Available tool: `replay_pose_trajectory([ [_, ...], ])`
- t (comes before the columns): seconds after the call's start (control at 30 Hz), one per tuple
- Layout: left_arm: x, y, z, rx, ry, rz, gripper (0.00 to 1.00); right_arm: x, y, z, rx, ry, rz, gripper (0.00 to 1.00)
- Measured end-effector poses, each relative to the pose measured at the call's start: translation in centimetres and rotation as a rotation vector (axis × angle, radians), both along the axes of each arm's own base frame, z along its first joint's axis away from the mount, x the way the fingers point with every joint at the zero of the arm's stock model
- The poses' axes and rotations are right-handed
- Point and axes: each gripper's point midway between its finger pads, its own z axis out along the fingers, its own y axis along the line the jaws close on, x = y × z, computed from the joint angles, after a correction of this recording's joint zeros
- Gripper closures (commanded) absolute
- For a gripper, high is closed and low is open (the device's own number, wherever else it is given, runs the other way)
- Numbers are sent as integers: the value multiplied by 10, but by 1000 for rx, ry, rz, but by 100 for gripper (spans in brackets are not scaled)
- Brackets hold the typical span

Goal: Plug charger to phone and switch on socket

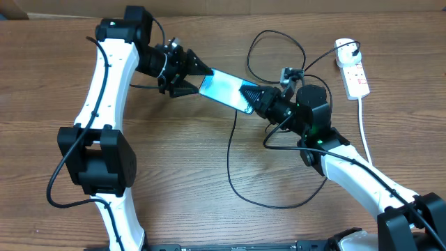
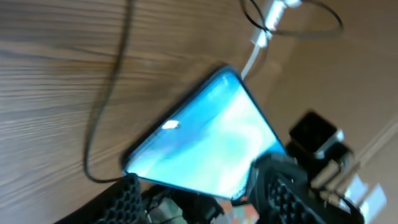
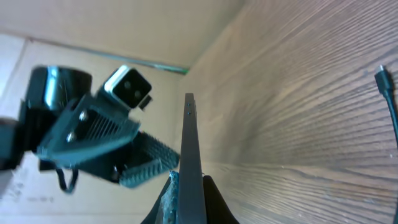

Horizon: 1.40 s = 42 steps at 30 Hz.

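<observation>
I have the phone between my two arms, tilted and, as far as I can judge, clear of the bench. My right fingers are pinched on one short end; the right wrist view shows the phone edge-on with a finger on each face. My left fingers look spread about the other end. I cannot tell whether they press on it or only straddle it.

The charger lies loose on the bench with its small black tip well apart from the phone. Its cable loops around my right arm and runs up toward the socket, which sits at the far right.

Both arms are busy with the phone, so I judge this step to be settling who holds it. One set of fingers must take it firmly by the long edges and leave the port end bare. I cannot make out which end that is. I should not loosen the right pinch until the left hold is sure, or the phone drops flat. Once freed, the right arm should back away slowly, since the cable loop is near it and could snag. A level, steady phone will make the thin tip easier to line up.
</observation>
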Motion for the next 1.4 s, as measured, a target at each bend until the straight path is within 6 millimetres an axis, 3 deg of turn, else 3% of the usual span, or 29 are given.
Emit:
replay_pose_trajectory([
  [0.17,-5,-16,6,-46,-28,-50,33,8,-5,9,49,4,-61,96],
  [0.4,-7,-21,8,-58,-47,-74,35,20,-24,10,75,32,-130,96],
  [0.63,8,-30,11,-71,-157,-93,33,26,-28,19,151,80,-166,96],
  [0.93,31,-69,24,-116,-315,-113,36,34,-37,26,268,144,-242,96],
  [1.4,30,-96,28,-122,-358,-138,43,38,-40,41,375,162,-271,96],
])
